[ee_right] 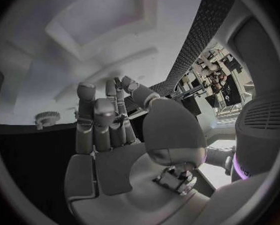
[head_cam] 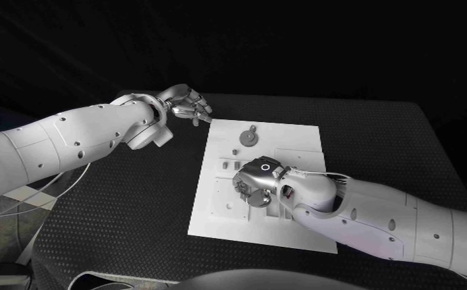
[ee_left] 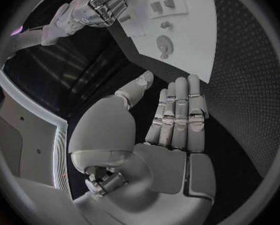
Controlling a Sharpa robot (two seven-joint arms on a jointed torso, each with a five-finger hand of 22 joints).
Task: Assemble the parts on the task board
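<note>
Robot lab, black-draped table (head_cam: 389,128), white task board (head_cam: 292,135)

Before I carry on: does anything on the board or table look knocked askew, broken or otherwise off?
Nothing stands out. The white board lies flat on the table, the round gear sits on its far end, the right hand is low over the middle parts, and the left hand hangs empty off the board's corner.

You see a dim scene: the black table (head_cam: 136,189) and background swallow most of the light, while the white board (head_cam: 219,195) stands out brightly, nearly washing out its detail. Both wrist views bulge like fisheyes, bending straight edges inside a dark circular frame. Metal fingers (ee_left: 177,115) catch soft glints.
</note>
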